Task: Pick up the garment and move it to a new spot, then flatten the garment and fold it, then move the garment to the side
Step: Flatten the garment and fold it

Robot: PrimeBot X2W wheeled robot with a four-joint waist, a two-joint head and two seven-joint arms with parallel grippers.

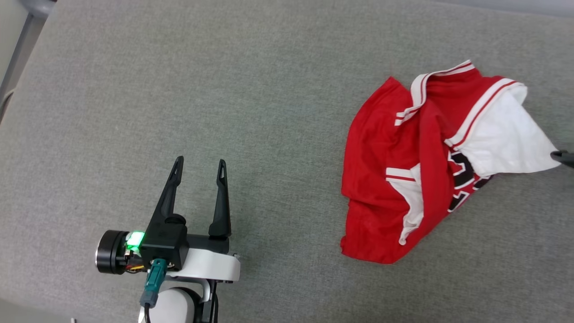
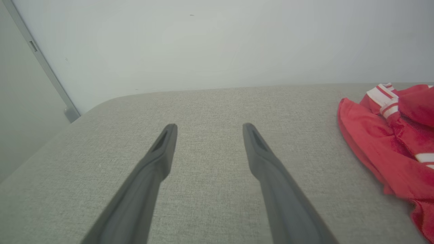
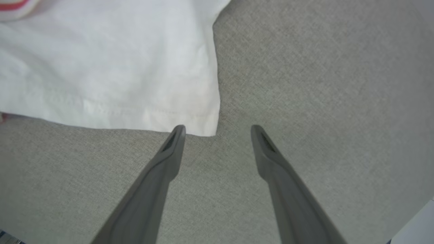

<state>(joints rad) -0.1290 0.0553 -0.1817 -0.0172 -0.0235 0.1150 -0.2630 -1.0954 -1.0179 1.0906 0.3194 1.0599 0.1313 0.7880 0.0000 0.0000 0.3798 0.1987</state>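
The garment (image 1: 403, 179), a red jersey with white sleeves and striped trim, lies crumpled on the right of the grey fabric surface (image 1: 224, 89). Part of its black-and-white logo shows under a fold. My left gripper (image 1: 201, 165) stands open well to the garment's left, nothing between its fingers; in the left wrist view the gripper (image 2: 209, 127) points over bare fabric with the garment (image 2: 383, 142) at the right edge. A dark fingertip of my right gripper (image 1: 563, 157) pokes in beside the white sleeve's corner. In the right wrist view that gripper (image 3: 218, 128) is open just short of the sleeve's hem corner (image 3: 135, 78).
A pale wall (image 2: 217, 40) rises behind the surface's far edge. A grey metal post (image 2: 40, 61) stands at the far left corner. The surface's left edge (image 1: 13, 89) runs along a frame.
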